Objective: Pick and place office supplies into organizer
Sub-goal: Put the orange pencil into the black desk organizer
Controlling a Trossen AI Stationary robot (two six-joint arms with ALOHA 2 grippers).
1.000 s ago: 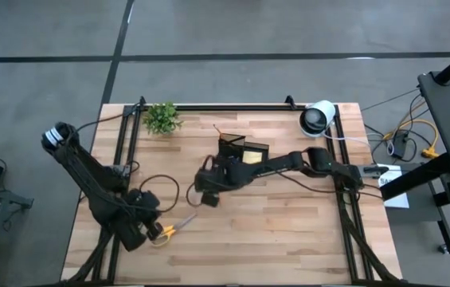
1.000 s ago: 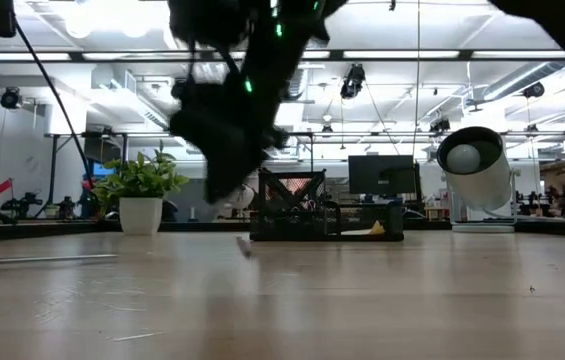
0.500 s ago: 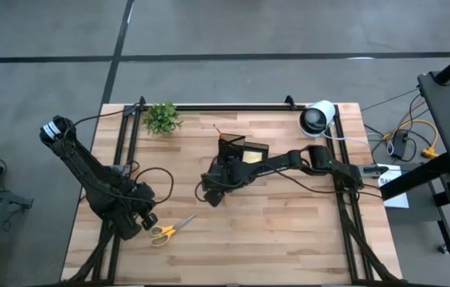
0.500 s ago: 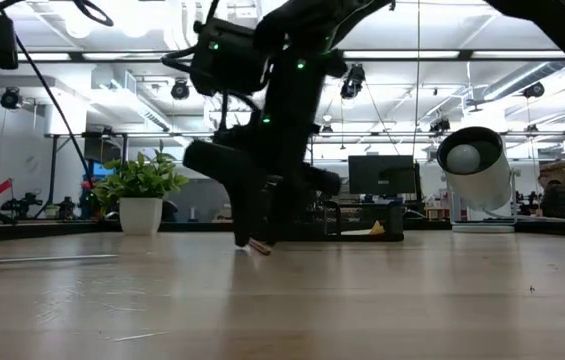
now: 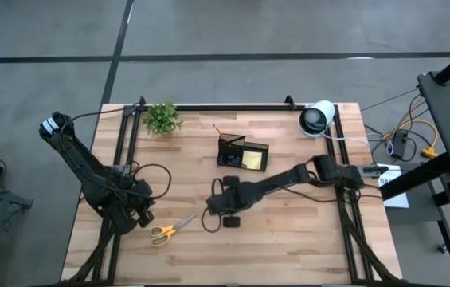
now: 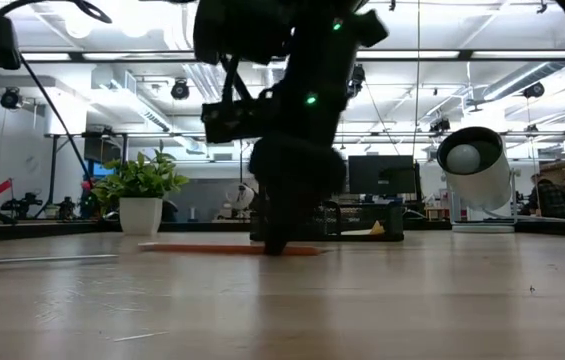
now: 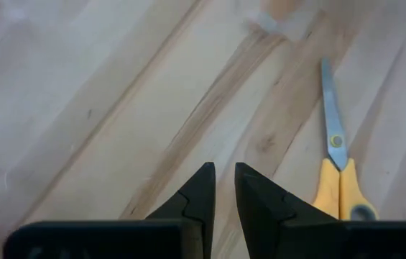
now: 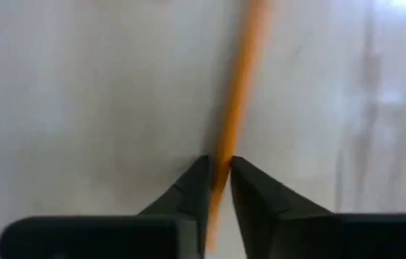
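My right gripper point(image 5: 226, 215) stands near the table's middle, in front of the black mesh organizer point(image 5: 242, 153), fingers down and shut on an orange pencil point(image 6: 212, 249). The pencil also shows in the right wrist view point(image 8: 240, 79). A yellow sticky pad point(image 5: 251, 160) lies in the organizer. My left gripper point(image 5: 133, 219) is shut and empty at the front left, just left of the yellow-handled scissors point(image 5: 165, 231), which lie flat on the table and also show in the left wrist view point(image 7: 338, 173). My right gripper pinches the pencil's shaft point(image 8: 222, 160) between its two fingertips, nearer one end than the middle. The fingers come from above, pointing down, and lie across the pencil. The pencil lies level at the table top point(image 6: 212, 249); whether it rests on the wood I cannot tell.
A small green plant point(image 5: 162, 117) stands at the far left. A white-and-black roll point(image 5: 317, 117) stands at the far right corner. Black frame rails run along the left, right and far edges. Bare wood lies in front of the right gripper.
My right gripper has gone from beside the organizer toward the table's near edge and down to the table top, turning as it went; the pencil, seen end-on before, now shows its full length across the low view. My left gripper has drawn back from the scissors toward the table's left.
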